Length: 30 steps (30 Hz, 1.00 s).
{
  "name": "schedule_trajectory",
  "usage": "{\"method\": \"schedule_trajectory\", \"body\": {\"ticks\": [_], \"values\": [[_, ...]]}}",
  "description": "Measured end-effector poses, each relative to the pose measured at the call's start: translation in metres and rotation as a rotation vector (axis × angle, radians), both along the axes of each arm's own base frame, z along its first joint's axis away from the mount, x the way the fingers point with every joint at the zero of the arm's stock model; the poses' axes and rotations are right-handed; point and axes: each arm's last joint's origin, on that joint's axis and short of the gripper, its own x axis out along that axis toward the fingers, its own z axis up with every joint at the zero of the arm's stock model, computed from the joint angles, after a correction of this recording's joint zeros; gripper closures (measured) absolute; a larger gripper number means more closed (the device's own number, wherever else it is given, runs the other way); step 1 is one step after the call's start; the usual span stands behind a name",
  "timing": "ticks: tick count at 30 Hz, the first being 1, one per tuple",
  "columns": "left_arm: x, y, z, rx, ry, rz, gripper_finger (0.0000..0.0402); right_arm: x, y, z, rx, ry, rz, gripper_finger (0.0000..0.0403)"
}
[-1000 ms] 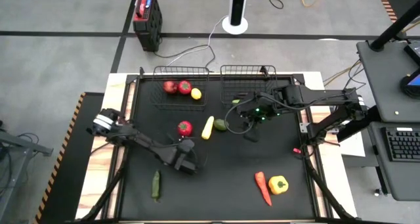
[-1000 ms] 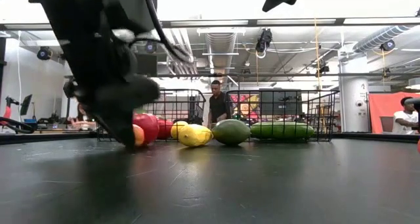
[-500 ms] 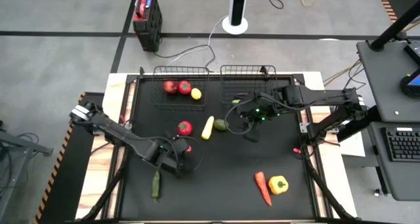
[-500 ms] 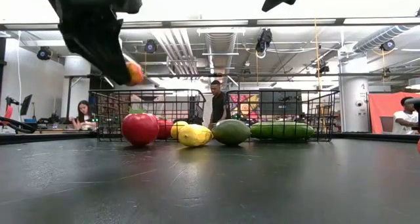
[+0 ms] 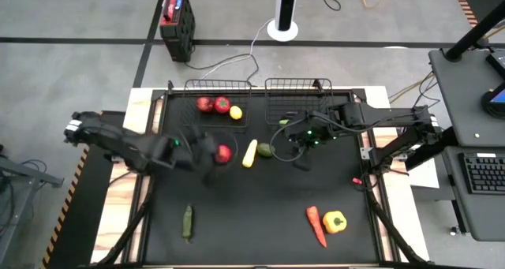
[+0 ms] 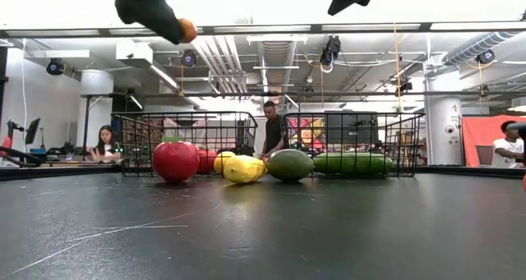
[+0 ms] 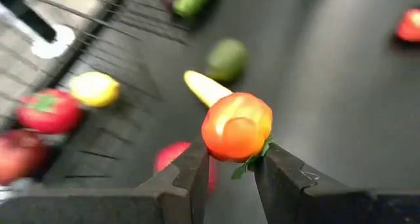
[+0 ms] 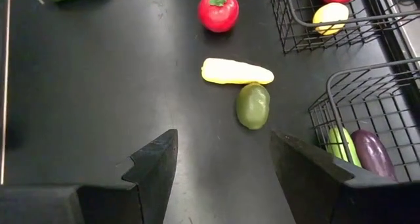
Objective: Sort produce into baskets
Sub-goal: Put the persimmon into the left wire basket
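My left gripper (image 7: 231, 163) is shut on a small orange-red round fruit (image 7: 236, 127) with a green leaf, high above the table's left middle (image 6: 188, 29). Below and beyond it a red tomato (image 5: 223, 153), a yellow squash (image 5: 249, 153) and an avocado (image 5: 265, 150) lie on the black mat. The left basket (image 5: 218, 84) holds two red fruits and a lemon (image 5: 235, 113). The right basket (image 8: 341, 92) holds a green piece and an eggplant (image 8: 372, 153). My right gripper (image 8: 223, 178) hangs open above the mat near the avocado. My left gripper pinches the orange-red fruit by its two opposite sides (image 7: 211, 145) between the free ends of its two fingers. The fingers slant down toward the right. The fruit sits lifted well clear of the mat, its leaf against one finger.
A green pepper (image 5: 188, 222) lies near the front left. A carrot (image 5: 316, 224) and a yellow pepper (image 5: 334, 221) lie at the front right. Both baskets stand along the far edge. People show in the room behind the table.
My left gripper has risen from the mat with the orange-red fruit and gone toward the far edge, rolling its wrist as it went. The fruit is now lifted high above the table.
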Motion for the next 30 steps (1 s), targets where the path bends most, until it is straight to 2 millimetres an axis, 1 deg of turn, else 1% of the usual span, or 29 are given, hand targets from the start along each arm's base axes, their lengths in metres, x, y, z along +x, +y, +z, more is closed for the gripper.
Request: {"method": "schedule_trajectory", "body": {"ticks": [4, 6, 8, 10, 14, 19, 21, 24, 30], "values": [[-0.008, 0.042, 0.019, 0.048, 0.021, 0.075, 0.031, 0.0, 0.0, -0.001, -0.001, 0.001, -0.001, 0.017], [-0.011, 0.066, 0.025, 0.04, 0.053, 0.102, 0.031, 0.0, 0.0, -0.001, -0.001, 0.002, -0.002, 0.017], [-0.015, 0.091, 0.027, 0.009, 0.09, 0.118, 0.031, 0.0, 0.0, -0.002, -0.001, 0.002, -0.002, 0.017], [-0.018, 0.117, 0.025, -0.027, 0.137, 0.118, 0.031, 0.001, 0.0, -0.003, -0.001, 0.004, -0.003, 0.017], [-0.029, 0.163, 0.013, -0.116, 0.237, 0.103, 0.031, 0.001, 0.0, -0.004, 0.003, 0.008, -0.009, 0.017], [-0.044, 0.21, -0.007, -0.198, 0.343, 0.187, 0.031, 0.001, 0.0, -0.007, 0.005, 0.018, -0.013, 0.017], [-0.047, 0.222, -0.015, -0.213, 0.389, 0.195, 0.031, 0.001, 0.0, -0.01, 0.004, 0.025, -0.013, 0.017], [-0.046, 0.235, -0.027, -0.221, 0.449, 0.166, 0.031, 0.002, 0.0, -0.015, 0.003, 0.029, -0.014, 0.017], [-0.038, 0.245, -0.047, -0.245, 0.525, 0.148, 0.0304, 0.002, 0.0, -0.02, 0.011, 0.041, -0.025, 0.017]]}}
